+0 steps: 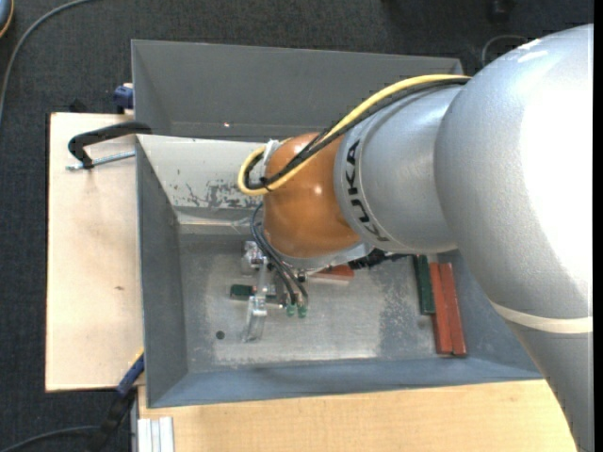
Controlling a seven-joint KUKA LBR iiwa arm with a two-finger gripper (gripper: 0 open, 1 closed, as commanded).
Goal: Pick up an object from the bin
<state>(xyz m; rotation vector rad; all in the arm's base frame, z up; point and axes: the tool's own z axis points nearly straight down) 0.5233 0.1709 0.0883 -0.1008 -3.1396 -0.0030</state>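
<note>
Single camera, set high, looking down into grey bin [283,88]. Tilted slightly from near-right side, with far and left inner walls seen broad, near wall thin. Close enough to fill most of frame with bin, plus strip of dark floor [236,8] past far rim. Arm [490,158] coming in from right, very near lens, covering bin's right part.

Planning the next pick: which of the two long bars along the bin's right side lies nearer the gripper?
The thin dark green bar: it lies between the gripper and the wider red-brown bar.
</note>
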